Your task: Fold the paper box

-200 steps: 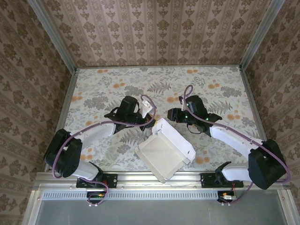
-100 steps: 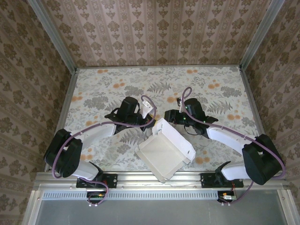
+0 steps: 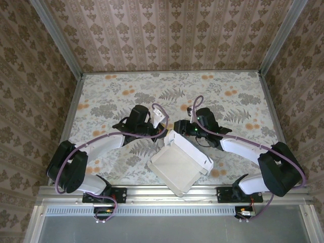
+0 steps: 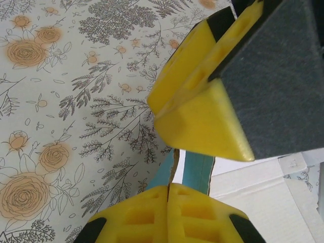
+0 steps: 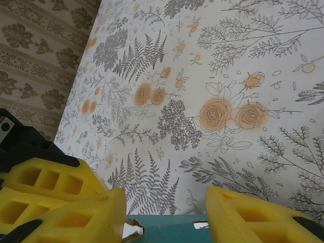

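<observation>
Right arm has swung left over the last second. Its big black shoulder joint has pulled inward, and the forearm now lies flatter across the view from above. The right gripper slid left with it, from a little way off the far corner of the paper box to right up against that corner. The box might have twisted a hair too, near corner drifting right, but it's hard to call from up there.
</observation>
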